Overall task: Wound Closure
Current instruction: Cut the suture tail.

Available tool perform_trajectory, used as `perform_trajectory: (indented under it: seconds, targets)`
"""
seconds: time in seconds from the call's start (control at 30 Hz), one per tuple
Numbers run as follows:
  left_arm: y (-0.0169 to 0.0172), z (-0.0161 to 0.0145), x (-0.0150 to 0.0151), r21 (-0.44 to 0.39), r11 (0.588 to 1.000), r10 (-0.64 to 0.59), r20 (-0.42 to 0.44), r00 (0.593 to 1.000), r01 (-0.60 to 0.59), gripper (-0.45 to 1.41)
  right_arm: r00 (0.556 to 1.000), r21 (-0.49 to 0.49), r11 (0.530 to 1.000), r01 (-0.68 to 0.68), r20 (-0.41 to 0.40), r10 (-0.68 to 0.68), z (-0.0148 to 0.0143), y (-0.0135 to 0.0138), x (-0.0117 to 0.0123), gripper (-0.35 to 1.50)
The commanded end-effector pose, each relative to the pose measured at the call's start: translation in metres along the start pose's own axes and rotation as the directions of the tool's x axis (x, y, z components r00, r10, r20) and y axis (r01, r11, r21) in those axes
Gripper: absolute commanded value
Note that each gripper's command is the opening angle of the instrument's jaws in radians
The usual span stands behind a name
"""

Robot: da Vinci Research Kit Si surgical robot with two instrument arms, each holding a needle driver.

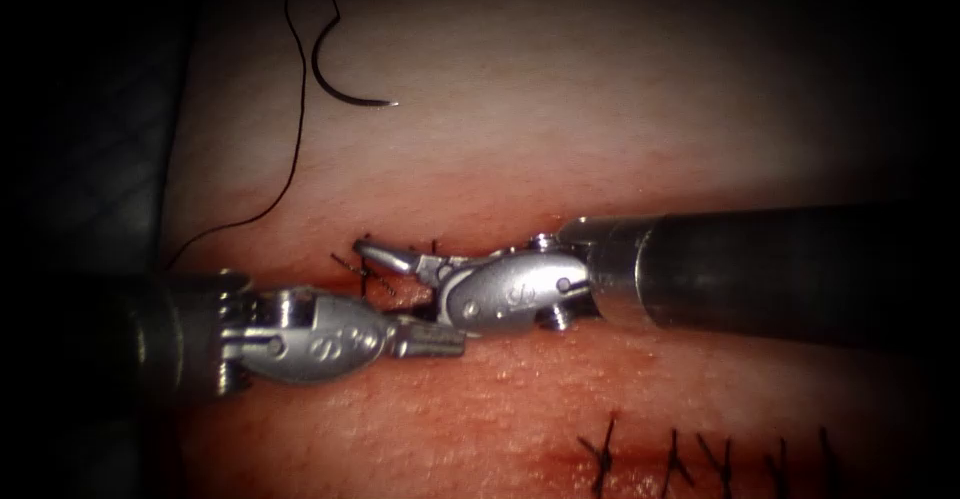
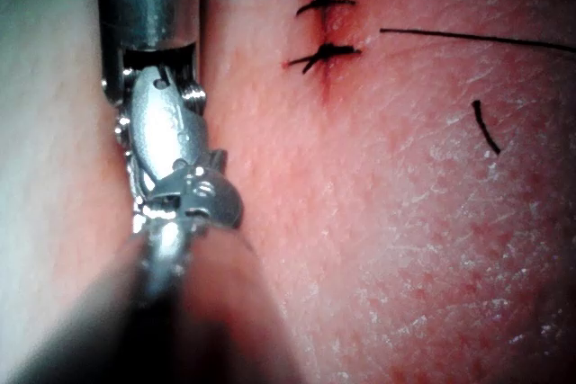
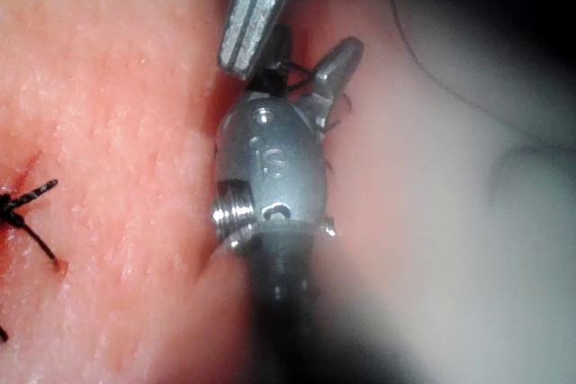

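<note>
The needle (image 1: 340, 84) lay free on the tissue (image 1: 600, 109), not in it, well away from both tools, its thread (image 1: 296, 129) trailing back toward the cut (image 1: 420, 294); the left tool (image 1: 432, 339) had its jaws pressed together on nothing, just beside the right tool (image 1: 395, 257); the right tool's jaws stood spread over the knotted stitches (image 1: 365, 269) at the cut, holding nothing that could be made out; another row of stitches (image 1: 690, 459) sat beyond the right tool's shaft.
</note>
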Motion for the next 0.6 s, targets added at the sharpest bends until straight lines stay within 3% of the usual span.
perform_trajectory:
  seconds: [0.03,0.13,0.17,0.2,0.23,0.27,0.37,0.47,0.5,0.6]
  targets:
    - [-0.0001,0.0007,-0.0001,-0.001,1.000,0.002,-0.003,1.000,-0.002,-0.45,1.000,0.006,1.000,0.018,-0.008,-0.018,0.0007,0.0001,-0.0004,-0.35]
    - [0.0002,0.0004,0.0001,-0.001,1.000,0.003,-0.003,1.000,-0.003,-0.45,1.000,0.017,1.000,0.016,0.000,-0.016,0.0002,0.0001,-0.0003,-0.35]
    - [0.0003,0.0004,0.0002,-0.002,1.000,0.003,-0.003,1.000,-0.003,-0.45,1.000,0.018,1.000,0.015,-0.001,-0.015,0.0000,0.0001,-0.0003,-0.05]
    - [0.0004,0.0002,0.0002,-0.002,1.000,0.003,-0.002,1.000,-0.003,-0.45,1.000,0.016,1.000,0.011,0.009,-0.011,-0.0008,0.0003,0.0001,0.83]
    - [0.0004,0.0002,0.0003,-0.002,1.000,0.003,-0.001,1.000,-0.003,-0.45,0.999,0.004,1.000,0.007,0.031,-0.007,-0.0013,0.0005,0.0004,1.20]
    - [0.0005,0.0002,0.0004,0.003,1.000,0.002,-0.011,1.000,-0.002,-0.45,0.999,-0.002,1.000,0.000,0.049,0.000,-0.0024,0.0010,0.0008,1.38]
    - [0.0007,0.0004,0.0009,0.011,1.000,0.000,-0.033,0.999,0.000,-0.45,0.997,-0.009,1.000,-0.002,0.079,0.003,-0.0052,0.0023,0.0015,1.42]
    - [0.0009,0.0015,0.0021,0.019,1.000,0.014,-0.071,0.997,-0.013,-0.45,0.993,-0.046,0.999,0.021,0.117,-0.016,-0.0102,0.0050,0.0022,1.45]
    - [0.0010,0.0029,0.0031,0.023,1.000,0.020,-0.102,0.995,-0.017,-0.45,0.992,-0.080,0.996,0.033,0.120,-0.024,-0.0132,0.0065,0.0026,1.45]
    - [0.0013,0.0067,0.0051,0.023,0.999,0.032,-0.164,0.986,-0.029,-0.45,0.990,-0.122,0.992,0.030,0.138,-0.012,-0.0182,0.0089,0.0031,1.43]
